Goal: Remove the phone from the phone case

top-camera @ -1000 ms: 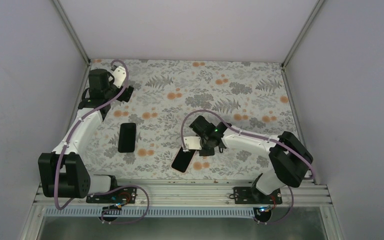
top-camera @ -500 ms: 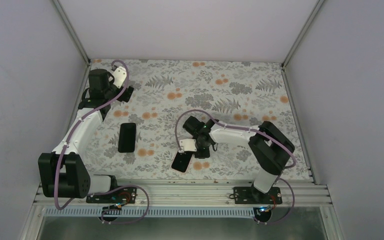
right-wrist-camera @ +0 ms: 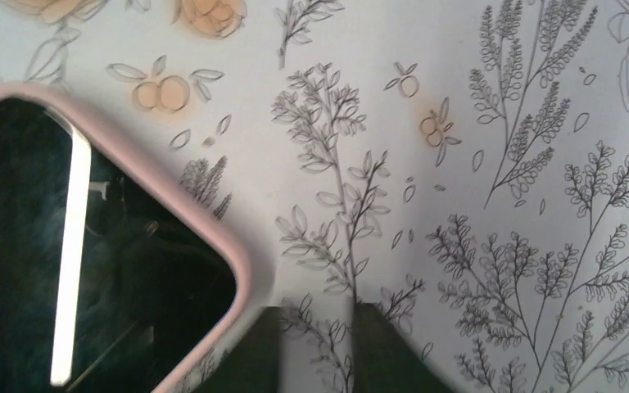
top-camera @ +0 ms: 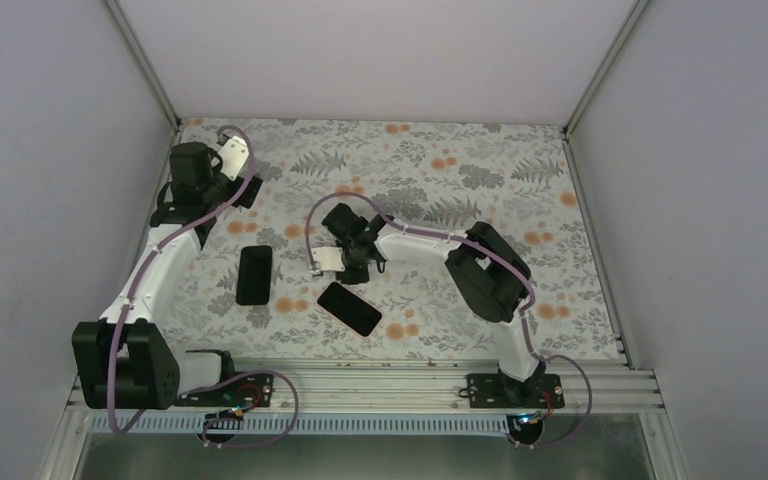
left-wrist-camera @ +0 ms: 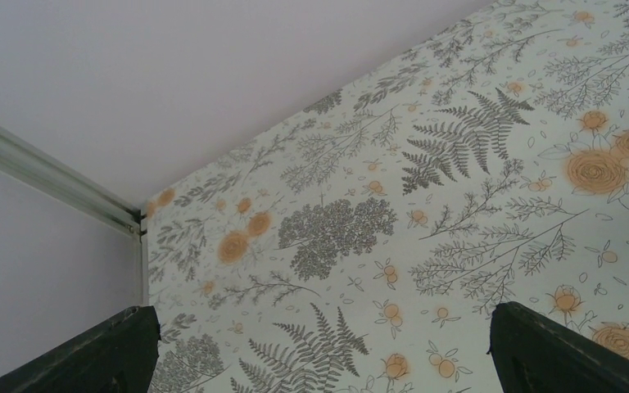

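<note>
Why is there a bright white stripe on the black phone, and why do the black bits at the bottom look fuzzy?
Right wrist view: the stripe is glare, a light mirrored in the glossy phone screen; the fingertips sit too near the lens, so they blur. Left wrist view: its fingers look fairly sharp, and the floral table stays sharp.

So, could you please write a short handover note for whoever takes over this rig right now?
Left gripper: open, empty, parked at the table's far left.
Right gripper: fingers nearly together, holding nothing, beside the phone's far end.
Phone in its pink case: flat, screen up, near the front edge of the table.
Second black phone-shaped item: flat, to the left, untouched.
Done: nothing; phone is still cased.
Left: grip the case, free the phone.
</note>
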You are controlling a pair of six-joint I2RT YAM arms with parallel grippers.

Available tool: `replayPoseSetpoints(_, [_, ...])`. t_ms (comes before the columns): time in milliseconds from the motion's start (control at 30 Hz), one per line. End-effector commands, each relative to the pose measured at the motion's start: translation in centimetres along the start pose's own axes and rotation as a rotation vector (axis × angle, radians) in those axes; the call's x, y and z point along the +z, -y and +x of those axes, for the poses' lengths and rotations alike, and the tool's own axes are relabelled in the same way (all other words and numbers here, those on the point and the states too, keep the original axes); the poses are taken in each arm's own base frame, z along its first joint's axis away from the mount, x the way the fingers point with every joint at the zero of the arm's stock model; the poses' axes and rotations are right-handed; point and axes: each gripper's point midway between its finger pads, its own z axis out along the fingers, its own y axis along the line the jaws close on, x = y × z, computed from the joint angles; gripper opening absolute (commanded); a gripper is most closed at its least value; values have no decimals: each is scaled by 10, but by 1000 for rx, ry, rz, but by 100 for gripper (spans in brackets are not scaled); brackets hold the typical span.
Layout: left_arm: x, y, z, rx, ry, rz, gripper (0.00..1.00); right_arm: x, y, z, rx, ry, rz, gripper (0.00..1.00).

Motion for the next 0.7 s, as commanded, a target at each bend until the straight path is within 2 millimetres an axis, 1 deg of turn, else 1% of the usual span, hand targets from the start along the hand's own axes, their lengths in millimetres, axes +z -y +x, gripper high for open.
replayPoseSetpoints(0, [-5,6,5,16,-3,28,100,-38,1,11,33,6,10,56])
replayPoseSetpoints(33, [-5,8,6,17,-2,37,100,-51,-1,16,66,9,5,68])
replayPoseSetpoints(67, [-4,10,6,18,-2,46,100,-62,-6,19,98,12,-16,76])
replayPoseSetpoints(100, [-2,11,7,18,-3,54,100,-72,-13,19,144,19,-39,96])
replayPoseSetpoints(133, [-1,12,8,15,-4,60,100,-81,-17,16,192,32,-58,99])
replayPoseSetpoints(200, [4,14,8,6,-7,73,100,-99,-32,2,279,85,-151,100])
replayPoseSetpoints(267, [8,15,10,-7,-11,83,100,-113,-36,-13,373,144,-188,100])
replayPoseSetpoints(300, [9,16,9,-13,-10,87,100,-117,-43,-18,382,158,-223,100])
replayPoseSetpoints(367, [11,18,9,-20,-8,96,100,-115,-54,-20,400,156,-259,100])
replayPoseSetpoints(433, [11,19,10,-24,-11,100,100,-102,-66,-18,399,95,-276,100])
replayPoseSetpoints(467, [11,19,12,-24,-14,99,100,-100,-68,-22,416,83,-277,100])
replayPoseSetpoints(500, [11,19,14,-23,-19,94,100,-99,-68,-26,433,80,-259,100])
replayPoseSetpoints(533, [12,18,16,-23,-24,88,100,-96,-63,-29,435,60,-190,100])
replayPoseSetpoints(600, [13,19,20,-25,-34,82,100,-96,-57,-36,439,57,-119,100])
replayPoseSetpoints(667, [14,20,24,-28,-43,83,100,-91,-39,-33,503,27,20,100])
